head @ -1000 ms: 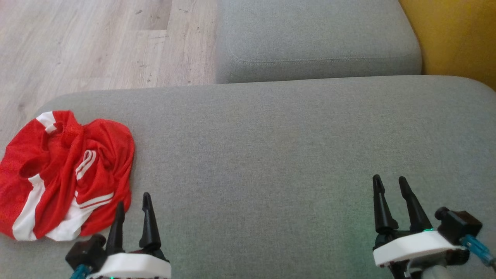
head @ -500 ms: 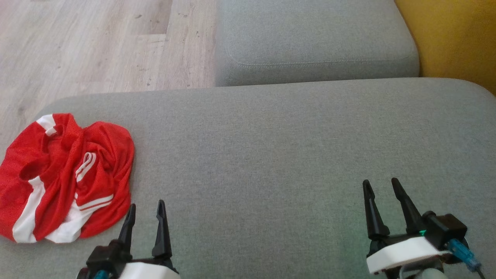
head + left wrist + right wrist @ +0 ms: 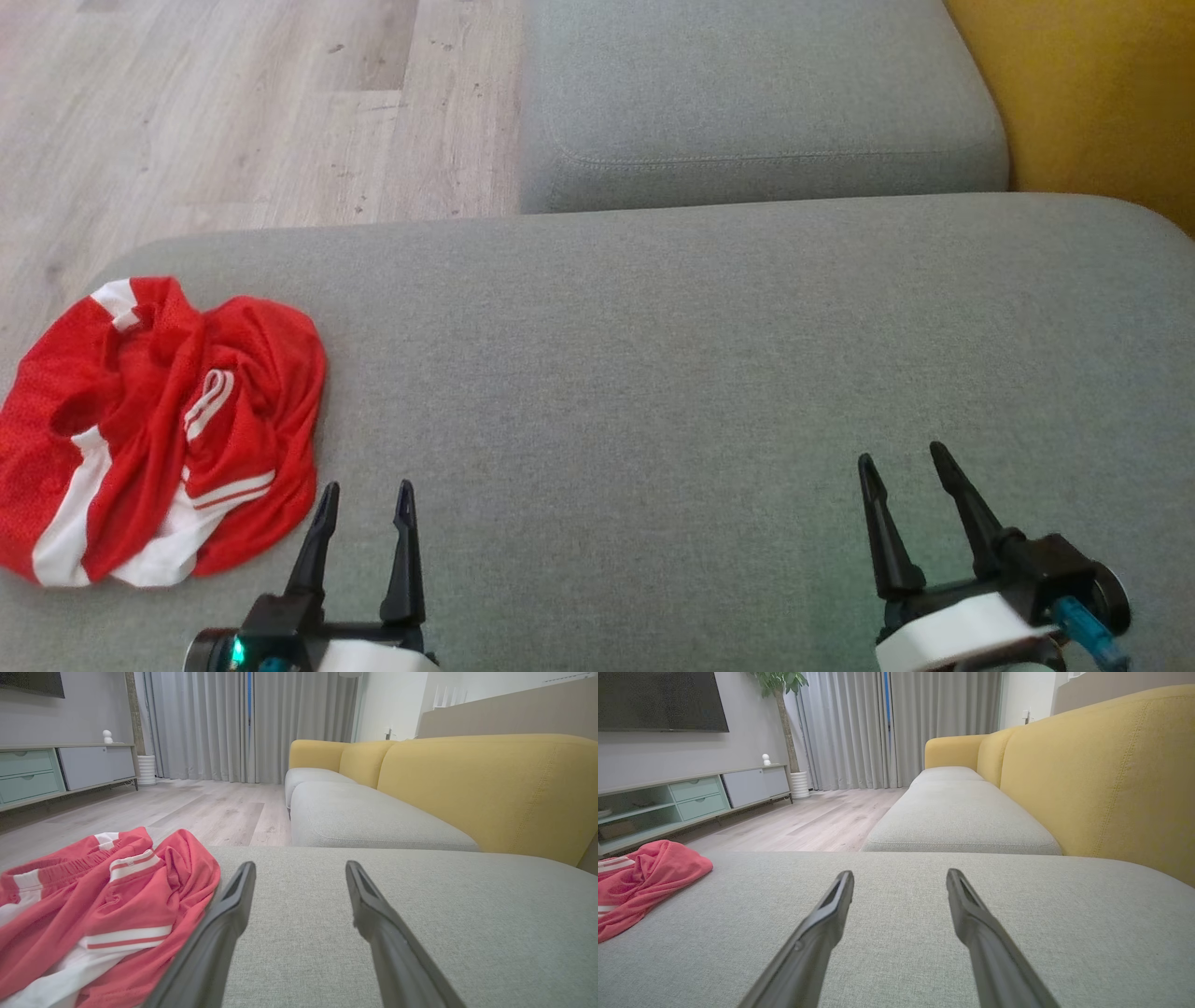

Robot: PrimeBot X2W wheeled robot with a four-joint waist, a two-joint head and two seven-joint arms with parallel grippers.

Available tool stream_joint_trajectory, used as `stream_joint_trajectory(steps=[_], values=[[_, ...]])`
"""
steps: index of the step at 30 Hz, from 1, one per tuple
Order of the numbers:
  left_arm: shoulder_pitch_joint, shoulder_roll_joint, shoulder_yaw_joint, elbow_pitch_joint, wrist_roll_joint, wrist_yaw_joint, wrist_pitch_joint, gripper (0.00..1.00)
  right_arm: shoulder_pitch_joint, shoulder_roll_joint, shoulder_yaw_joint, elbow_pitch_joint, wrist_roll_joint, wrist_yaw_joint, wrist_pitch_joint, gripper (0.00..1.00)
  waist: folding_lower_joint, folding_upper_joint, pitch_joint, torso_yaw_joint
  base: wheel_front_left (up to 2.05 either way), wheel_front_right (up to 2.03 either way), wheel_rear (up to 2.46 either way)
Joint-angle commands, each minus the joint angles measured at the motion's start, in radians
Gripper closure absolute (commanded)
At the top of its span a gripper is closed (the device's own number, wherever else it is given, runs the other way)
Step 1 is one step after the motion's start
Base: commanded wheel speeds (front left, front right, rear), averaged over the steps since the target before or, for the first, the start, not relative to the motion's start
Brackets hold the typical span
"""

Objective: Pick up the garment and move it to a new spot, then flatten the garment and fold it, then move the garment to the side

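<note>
Garment (image 3: 163, 429): red with white stripes, thin mesh-looking fabric, crumpled in a heap at the near-left end of the grey seat cushion (image 3: 653, 373). Not lifted yet.

Left gripper (image 3: 366, 487): jaws apart, nothing in them, low over the cushion just right of the heap. In the left wrist view one finger sits by the red hem; can't tell if it touches.
Right gripper (image 3: 901, 453): jaws apart too, empty, well apart from the garment at the near right.

Handling, my read:
- Light, limp, no stiffness. It will sag and trail from any single pinch.
- The mesh is likely slick, so thin layers may slip out. Take a thick bunch.
- Best hold is a raised fold on the heap's right side, nearest the left gripper. The gathered waistband (image 3: 60, 865) on the far-left side would be firmer but is a longer reach.
- Not fragile, so closing hard is fine.

Edges and room:
- The heap lies close to the cushion's rounded left edge, with the wood floor (image 3: 233, 112) beyond. Dragging it left risks dropping it off.
- The middle and right of the cushion are a broad bare stretch, good for setting down and flattening.
- Second cushion (image 3: 747, 84) at the far side, yellow backrest (image 3: 1083, 84) at the far right. Keep the spread short of that seam.
</note>
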Motion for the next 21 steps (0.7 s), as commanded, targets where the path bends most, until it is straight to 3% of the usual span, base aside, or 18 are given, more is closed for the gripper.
stream_joint_trajectory(steps=[1,14,21], values=[[-0.026,0.005,0.023,-0.037,0.009,0.012,-0.011,0.0,-0.026,-0.009,0.029,-0.032,-0.009,-0.001,-0.014,0.0,0.0001,0.0,0.0,-0.001,0.0,0.0,0.0],[-0.028,0.005,0.028,-0.025,0.006,0.012,-0.011,0.0,-0.026,-0.009,0.029,-0.024,-0.008,-0.001,-0.014,0.0,0.0001,0.0,0.007,-0.004,0.0,0.0,0.0],[-0.033,0.005,0.044,-0.05,-0.01,0.045,-0.011,0.0,-0.024,-0.009,0.026,-0.033,-0.011,-0.001,-0.014,0.0,0.0001,0.0,0.014,0.032,0.0,0.0,0.0]])
